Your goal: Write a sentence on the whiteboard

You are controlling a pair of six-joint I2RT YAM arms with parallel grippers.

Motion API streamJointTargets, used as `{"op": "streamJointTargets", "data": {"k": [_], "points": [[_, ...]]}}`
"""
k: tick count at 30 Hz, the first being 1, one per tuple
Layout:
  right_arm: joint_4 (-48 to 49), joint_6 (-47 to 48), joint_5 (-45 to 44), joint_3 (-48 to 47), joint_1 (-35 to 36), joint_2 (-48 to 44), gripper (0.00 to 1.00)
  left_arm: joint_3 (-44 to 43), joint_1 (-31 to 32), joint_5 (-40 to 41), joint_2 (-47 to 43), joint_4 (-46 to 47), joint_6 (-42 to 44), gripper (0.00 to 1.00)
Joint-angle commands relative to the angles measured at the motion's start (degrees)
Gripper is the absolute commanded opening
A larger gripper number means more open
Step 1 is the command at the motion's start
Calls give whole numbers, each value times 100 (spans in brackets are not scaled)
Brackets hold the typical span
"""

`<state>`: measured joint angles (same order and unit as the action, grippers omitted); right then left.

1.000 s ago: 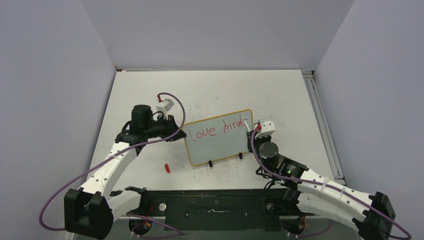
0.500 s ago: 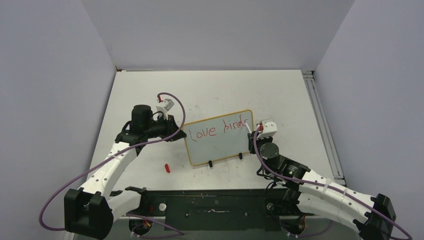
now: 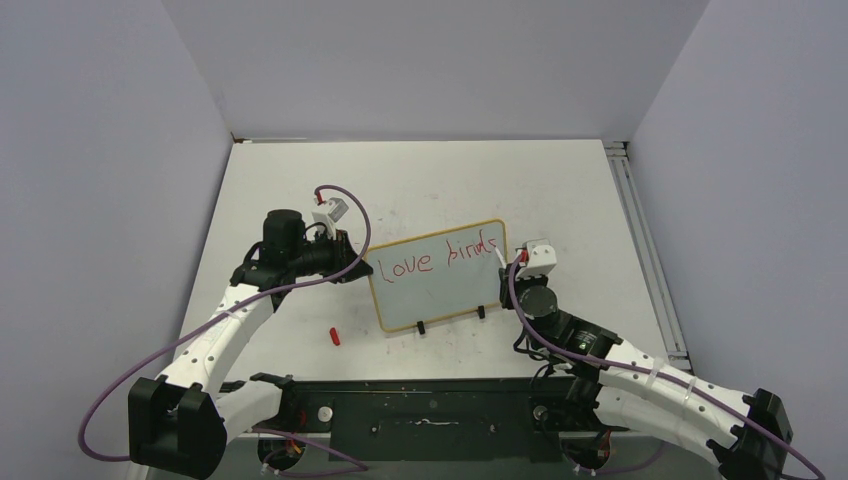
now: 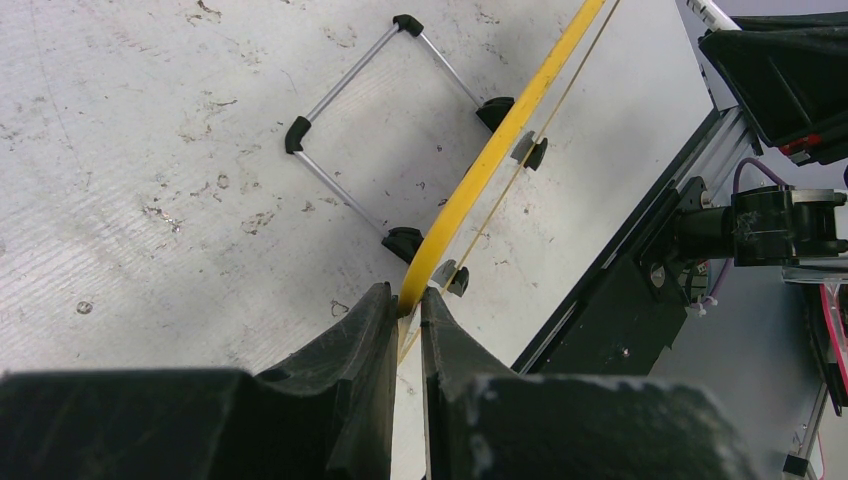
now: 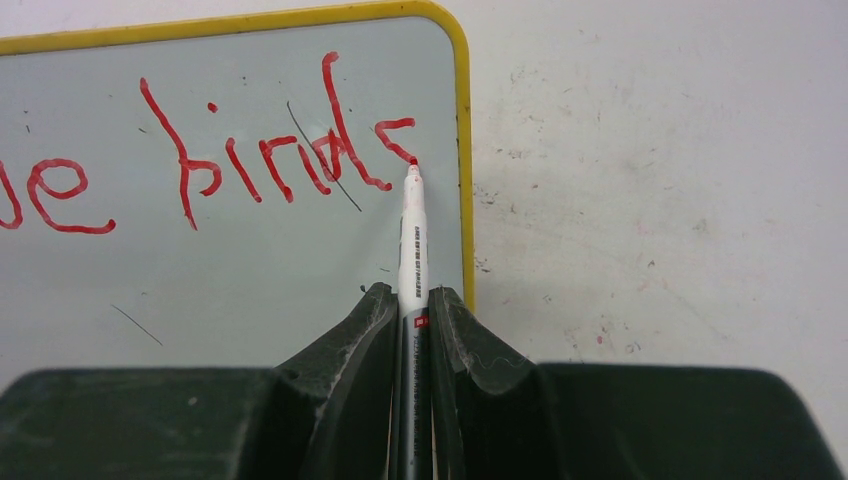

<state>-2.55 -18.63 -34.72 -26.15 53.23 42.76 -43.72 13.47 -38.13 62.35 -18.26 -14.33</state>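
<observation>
The whiteboard (image 3: pixel 440 295) stands tilted at the table's middle on two small black feet. My left gripper (image 3: pixel 358 268) is shut on its left edge; in the left wrist view the yellow frame (image 4: pixel 500 140) runs out from between the fingers (image 4: pixel 408 295). My right gripper (image 3: pixel 508 264) is shut on a white marker (image 5: pixel 412 240). The marker's red tip touches the board at the last letter, near the top right corner. The sentence (image 5: pixel 260 160) reads "love birds" in red, on one slanted line (image 3: pixel 440 258).
A red marker cap (image 3: pixel 335 336) lies on the table in front of the board's left corner. A metal rail (image 3: pixel 640 250) runs along the table's right edge. Grey walls close in the left, back and right. The board's wire stand (image 4: pixel 370 130) props it from behind.
The right gripper has drawn the marker slightly down and to the right, and an "s" now ends "birds". The left gripper and the board have stayed still.
</observation>
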Motion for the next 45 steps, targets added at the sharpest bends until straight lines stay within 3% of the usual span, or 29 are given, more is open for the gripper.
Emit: {"op": "streamJointTargets", "data": {"k": [1,23,36,45], "points": [[-82,-101,-106,-63,-16,-47,5,-116,4,64,-123,130,35,10],[-151,-82,-338,-63,374,-207,5,-118,1,69,-130,130,26,10],[-414,-103,-924,-235,961,-392,5,-102,13,82,-180,121,26,10],[-451,-8,-786,-464,1273,-393,5,-94,100,213,-245,30,87,10]]}}
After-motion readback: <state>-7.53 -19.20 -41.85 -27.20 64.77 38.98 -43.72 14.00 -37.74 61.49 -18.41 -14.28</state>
